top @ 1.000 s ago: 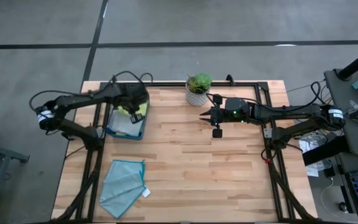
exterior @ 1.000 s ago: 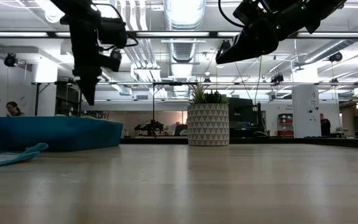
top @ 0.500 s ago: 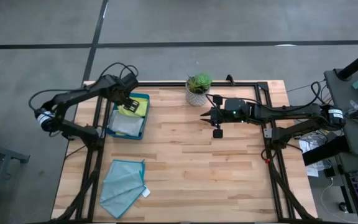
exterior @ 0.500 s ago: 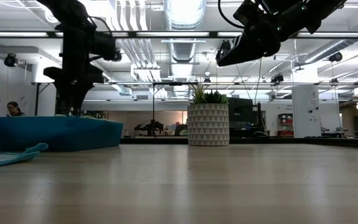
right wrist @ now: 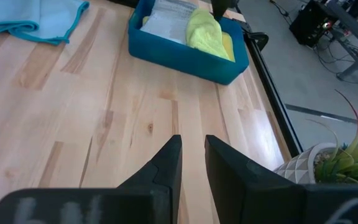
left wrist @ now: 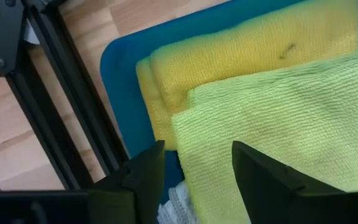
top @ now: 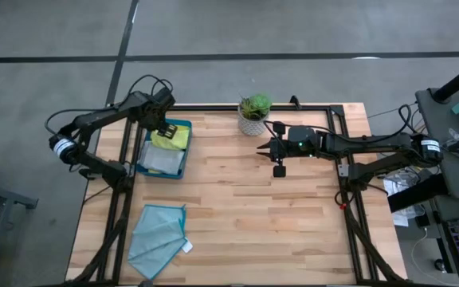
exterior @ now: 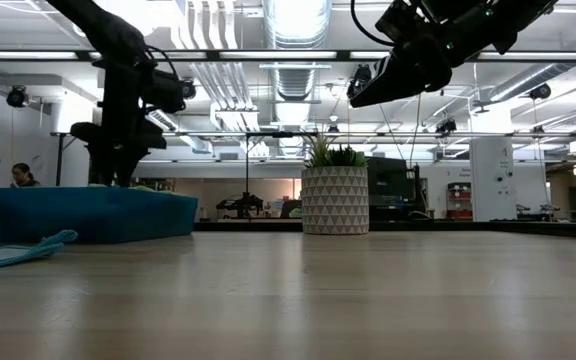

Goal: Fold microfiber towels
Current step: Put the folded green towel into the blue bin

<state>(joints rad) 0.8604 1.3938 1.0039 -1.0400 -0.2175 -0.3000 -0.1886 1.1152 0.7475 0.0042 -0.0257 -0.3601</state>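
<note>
So the folded lime green towel sits on top of a yellow towel at the far end of the dark teal tray, with a pale grey one flat in the near half of the same tray. From the left wrist view the lime one's edge runs roughly parallel to the yellow one under it, lying skewed across it so a strip of yellow shows on two sides. The left pincer hovers right over that stack, fingers apart with nothing between them, so the step in hand looks like stacking folded towels in the tray. What's left is the light teal towel, lying loosely half-folded near the front left corner of the bench, long axis running front to back, white tag at its near right corner. The next move probably calls for the left arm to stay over the tray and close its fingers at the lime green towel. The right pincer just hangs mid-bench by the potted plant, fingers nearly together and holding nothing.
</note>
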